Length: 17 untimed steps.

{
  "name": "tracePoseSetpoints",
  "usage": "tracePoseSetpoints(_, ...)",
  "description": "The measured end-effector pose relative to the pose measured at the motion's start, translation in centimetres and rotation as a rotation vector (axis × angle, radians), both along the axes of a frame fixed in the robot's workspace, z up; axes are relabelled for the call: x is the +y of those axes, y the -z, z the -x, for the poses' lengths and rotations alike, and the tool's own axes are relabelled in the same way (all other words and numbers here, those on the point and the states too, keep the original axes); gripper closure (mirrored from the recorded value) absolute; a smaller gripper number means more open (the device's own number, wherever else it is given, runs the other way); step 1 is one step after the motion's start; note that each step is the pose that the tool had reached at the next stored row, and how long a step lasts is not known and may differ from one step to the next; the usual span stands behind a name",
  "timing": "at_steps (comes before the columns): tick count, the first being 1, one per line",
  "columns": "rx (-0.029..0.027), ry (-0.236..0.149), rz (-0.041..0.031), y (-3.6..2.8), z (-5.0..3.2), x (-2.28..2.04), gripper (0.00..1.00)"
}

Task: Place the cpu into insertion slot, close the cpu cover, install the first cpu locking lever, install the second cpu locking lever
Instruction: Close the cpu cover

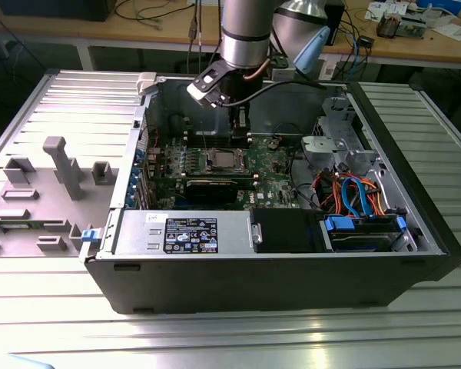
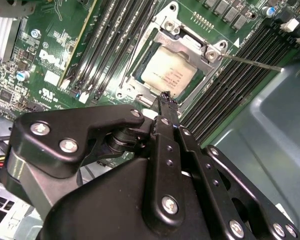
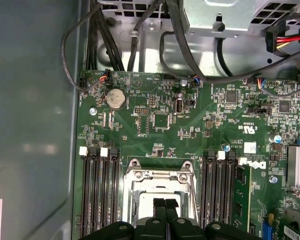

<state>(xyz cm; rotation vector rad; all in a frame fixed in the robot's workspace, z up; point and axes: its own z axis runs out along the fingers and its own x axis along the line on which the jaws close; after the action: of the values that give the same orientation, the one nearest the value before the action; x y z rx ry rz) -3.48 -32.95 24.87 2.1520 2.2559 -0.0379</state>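
Note:
The cpu [image 2: 169,75] lies flat in the insertion slot [image 1: 223,161] on the green motherboard inside the open computer case. The silvery cpu cover [image 2: 190,42] lies down over it, framing its pale metal top. A thin locking lever rod [image 2: 252,62] sticks out from one socket corner over the memory slots. My gripper [image 2: 166,97] hangs just above the socket's edge, its black fingers together with nothing between them. In the first wrist view the fingertips [image 3: 159,202] sit in front of the cpu [image 3: 142,202] and the cpu cover [image 3: 160,177].
Long black memory slots [image 3: 97,190] flank the socket on both sides. Black cables [image 3: 190,55] cross the case wall beyond the board. A drive cage with blue and orange cables [image 1: 353,192] fills the exterior view's right. A silvery box with a black label lines the near side.

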Motion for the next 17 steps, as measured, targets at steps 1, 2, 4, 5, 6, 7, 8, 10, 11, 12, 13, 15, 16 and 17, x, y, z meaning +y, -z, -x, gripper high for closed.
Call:
tracePoseSetpoints(1,0.0,0.0,0.0,0.06,0.14,-0.01,0.89)
tracePoseSetpoints(2,0.0,0.0,0.0,0.14,0.24,-0.03,0.89)
tracePoseSetpoints(4,0.0001,0.0,0.0002,0.2,0.29,-0.05,0.89)
tracePoseSetpoints(5,0.0,0.0,0.0001,0.21,0.3,-0.05,0.89)
tracePoseSetpoints(6,0.0,0.0,0.0,0.22,0.3,-0.05,0.89)
tracePoseSetpoints(7,0.0001,0.0,0.0,0.22,0.3,-0.05,0.89)
tracePoseSetpoints(8,0.0,0.0,0.0001,0.22,0.31,-0.05,0.89)
tracePoseSetpoints(10,0.0,0.0,0.0,0.22,0.31,-0.05,0.89)
tracePoseSetpoints(11,0.0001,0.0,0.0001,0.23,0.31,-0.05,0.89)
tracePoseSetpoints(12,0.0,0.0,0.0,0.23,0.31,-0.05,0.89)
tracePoseSetpoints(13,0.0,0.0,0.0001,0.23,0.31,-0.05,0.89)
tracePoseSetpoints(15,0.0,0.0,0.0,0.23,0.31,-0.05,0.89)
tracePoseSetpoints(16,0.0,0.0,0.0,0.24,0.31,-0.05,0.89)
tracePoseSetpoints(17,-0.0001,0.0,-0.0003,0.29,0.36,-0.06,0.89)
